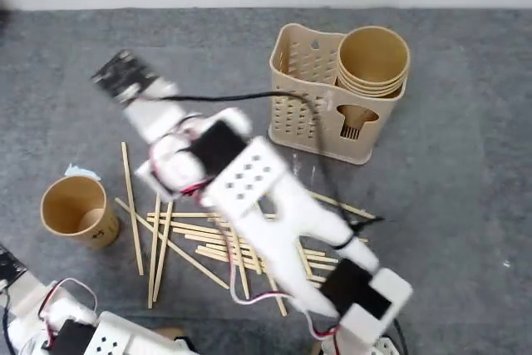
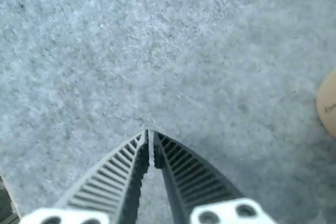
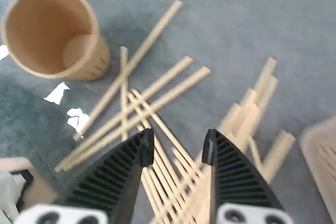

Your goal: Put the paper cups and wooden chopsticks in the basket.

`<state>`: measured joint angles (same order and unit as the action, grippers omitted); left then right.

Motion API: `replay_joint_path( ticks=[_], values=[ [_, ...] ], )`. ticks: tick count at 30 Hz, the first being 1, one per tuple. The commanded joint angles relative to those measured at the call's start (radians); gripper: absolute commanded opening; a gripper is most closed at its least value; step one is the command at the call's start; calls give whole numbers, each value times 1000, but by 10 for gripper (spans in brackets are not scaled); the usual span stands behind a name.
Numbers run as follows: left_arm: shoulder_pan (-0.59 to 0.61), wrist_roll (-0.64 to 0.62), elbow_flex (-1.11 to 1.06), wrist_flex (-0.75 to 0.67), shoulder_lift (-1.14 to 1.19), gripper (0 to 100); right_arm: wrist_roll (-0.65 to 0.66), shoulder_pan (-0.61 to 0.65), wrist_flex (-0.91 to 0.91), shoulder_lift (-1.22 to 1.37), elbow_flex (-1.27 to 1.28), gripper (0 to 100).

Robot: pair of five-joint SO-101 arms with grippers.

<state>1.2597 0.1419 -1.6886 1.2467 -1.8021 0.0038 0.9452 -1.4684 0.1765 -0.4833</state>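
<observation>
Ribbed right gripper (image 3: 178, 140) — jaws apart — over slim wooden chopsticks (image 3: 173, 92).

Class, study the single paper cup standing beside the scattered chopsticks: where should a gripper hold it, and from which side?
Probably the rim of the paper cup, coming from above with one of the jaws inside and one outside. It stands upright with its mouth open and has a thin wall. Choose the side of the rim facing away from the chopsticks.
</observation>
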Motion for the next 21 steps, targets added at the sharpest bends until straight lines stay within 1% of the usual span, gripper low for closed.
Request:
replay_joint_path(
  ticks=[1, 5, 11, 16, 21],
  values=[
    [9, 11, 5, -20, -17, 15, -12, 53, 97, 36, -8, 169],
    [8, 11, 5, -14, -15, 15, -12, 97, 209, 102, -9, 169],
    [8, 11, 5, -12, -15, 15, -11, 131, 352, 194, -9, 169],
    [8, 9, 5, -12, -15, 15, -8, 150, 406, 237, -9, 168],
    [8, 9, 5, -12, -15, 15, -12, 170, 418, 245, -9, 168]
  ],
)
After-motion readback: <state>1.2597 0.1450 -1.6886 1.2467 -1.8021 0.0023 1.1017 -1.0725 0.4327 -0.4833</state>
